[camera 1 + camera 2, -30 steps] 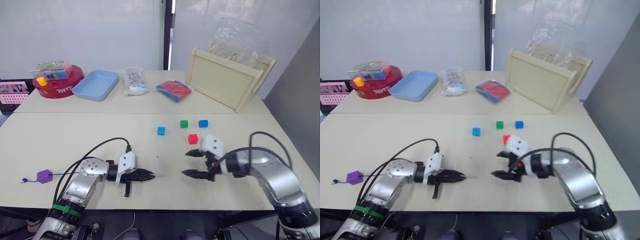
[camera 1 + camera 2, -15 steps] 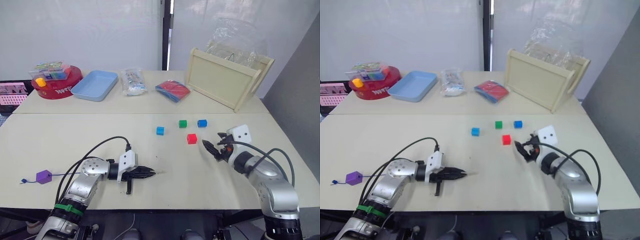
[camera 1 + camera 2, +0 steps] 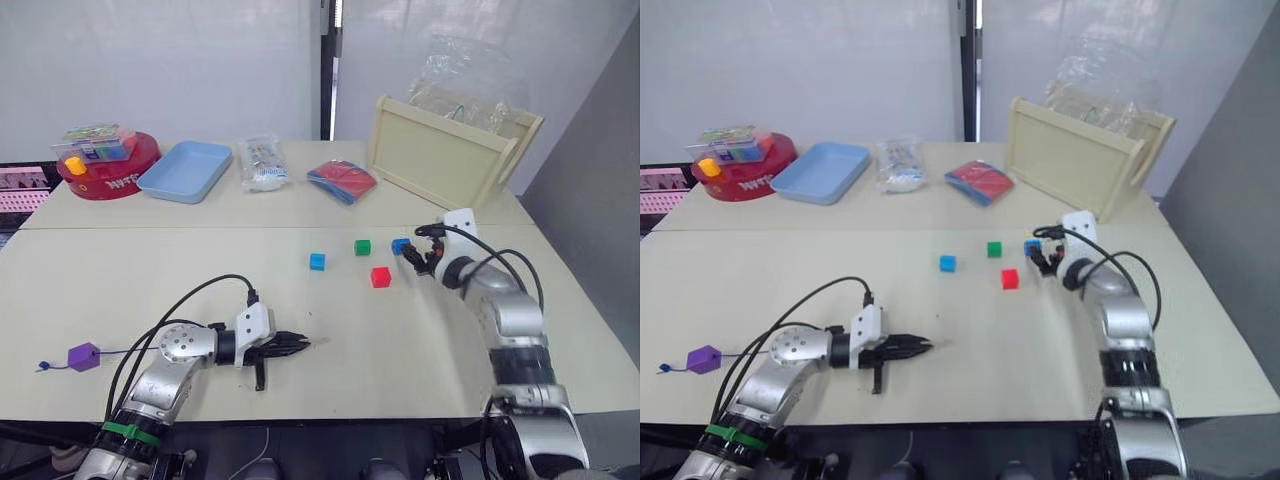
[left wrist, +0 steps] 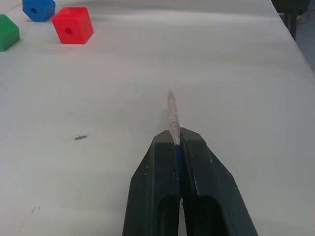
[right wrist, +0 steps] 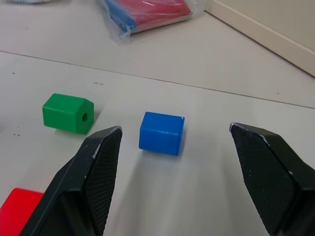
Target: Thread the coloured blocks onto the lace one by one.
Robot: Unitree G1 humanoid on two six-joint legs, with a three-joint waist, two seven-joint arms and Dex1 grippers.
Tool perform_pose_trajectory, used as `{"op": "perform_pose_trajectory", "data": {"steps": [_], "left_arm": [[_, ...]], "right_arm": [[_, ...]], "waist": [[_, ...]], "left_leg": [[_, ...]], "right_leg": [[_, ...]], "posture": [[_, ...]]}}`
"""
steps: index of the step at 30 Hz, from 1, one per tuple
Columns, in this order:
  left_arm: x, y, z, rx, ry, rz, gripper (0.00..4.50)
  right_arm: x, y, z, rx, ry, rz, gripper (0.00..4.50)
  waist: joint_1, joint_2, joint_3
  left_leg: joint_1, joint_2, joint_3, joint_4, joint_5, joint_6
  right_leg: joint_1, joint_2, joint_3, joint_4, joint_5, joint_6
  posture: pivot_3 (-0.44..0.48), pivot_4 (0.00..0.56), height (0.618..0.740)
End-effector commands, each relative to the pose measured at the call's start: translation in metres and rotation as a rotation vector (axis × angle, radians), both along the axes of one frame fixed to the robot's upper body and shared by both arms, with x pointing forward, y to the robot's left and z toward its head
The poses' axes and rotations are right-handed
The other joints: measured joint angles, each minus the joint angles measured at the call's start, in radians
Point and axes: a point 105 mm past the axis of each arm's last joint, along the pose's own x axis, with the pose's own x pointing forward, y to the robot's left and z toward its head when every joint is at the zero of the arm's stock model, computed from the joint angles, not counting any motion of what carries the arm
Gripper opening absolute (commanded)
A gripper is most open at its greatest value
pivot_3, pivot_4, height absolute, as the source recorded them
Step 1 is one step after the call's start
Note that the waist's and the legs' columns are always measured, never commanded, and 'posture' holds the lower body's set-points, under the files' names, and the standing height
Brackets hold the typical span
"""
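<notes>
The right gripper [image 3: 412, 256] has swung forward over the table, toward the blocks, and now sits right of the middle of the frame, just beside the blue block [image 5: 162, 133]. In the right wrist view its two black fingers [image 5: 98, 162] are spread wide, with the blue block lying on the table between them and nothing touching it yet. So this hand is empty, and it looks like it has picked the blue block as the next one to grab.

The left gripper [image 3: 290, 345] has stayed put near the lower middle of the frame. Its fingers are pressed tight together on the lace [image 4: 173, 118], and the pale stiff tip sticks out in front, pointing toward the blocks. The rest of the lace runs back to the far left of the frame, where the purple block [image 3: 83, 356] already sits on it.

The other blocks lie loose in the middle of the frame: the light blue block [image 3: 317, 261] is furthest left, the green block [image 3: 362, 247] is next, and the red block [image 3: 380, 277] is a little below, closer to the robot.

That means one block is done and four are left. The next job looks like closing on the blue block and bringing its hole to the lace tip
</notes>
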Motion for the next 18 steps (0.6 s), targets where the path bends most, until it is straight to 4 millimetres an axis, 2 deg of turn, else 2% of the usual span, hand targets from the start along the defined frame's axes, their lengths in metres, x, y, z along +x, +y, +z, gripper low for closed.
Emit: {"op": "perform_pose_trajectory", "data": {"steps": [1, 8, 12, 18], "left_arm": [[0.001, 0.004, 0.009, -0.009, -0.032, 0.027, 0.00], [-0.002, 0.005, 0.009, -0.012, -0.035, 0.035, 0.00], [-0.002, 0.005, 0.007, 0.012, -0.053, 0.028, 0.00], [0.000, 0.005, 0.008, 0.014, -0.054, 0.034, 0.00]], "right_arm": [[0.010, 0.004, 0.014, -0.014, -0.065, 0.011, 3.69], [0.028, 0.013, -0.002, 0.010, -0.017, -0.010, 3.69], [0.034, 0.020, -0.004, 0.056, -0.013, -0.012, 3.69], [0.041, 0.020, -0.015, 0.044, 0.016, -0.052, 3.69]], "waist": [[-0.001, 0.000, 0.000], [-0.003, 0.000, 0.000], [-0.003, 0.000, 0.000], [-0.004, 0.000, 0.000]], "left_leg": [[0.000, 0.000, 0.000, 0.000, 0.000, 0.000], [0.000, 0.000, 0.000, -0.001, 0.001, -0.002], [0.000, 0.000, 0.000, -0.001, 0.001, -0.002], [0.000, 0.000, 0.000, -0.002, 0.001, -0.002]], "right_leg": [[0.000, 0.000, 0.000, 0.000, 0.000, 0.000], [0.000, 0.000, 0.000, 0.000, 0.000, 0.000], [0.000, 0.000, 0.000, 0.000, 0.000, 0.000], [0.000, 0.000, 0.000, 0.000, 0.000, 0.000]], "posture": [[0.000, 0.150, 0.740], [0.000, 0.150, 0.740], [0.000, 0.150, 0.740], [0.000, 0.150, 0.740]]}}
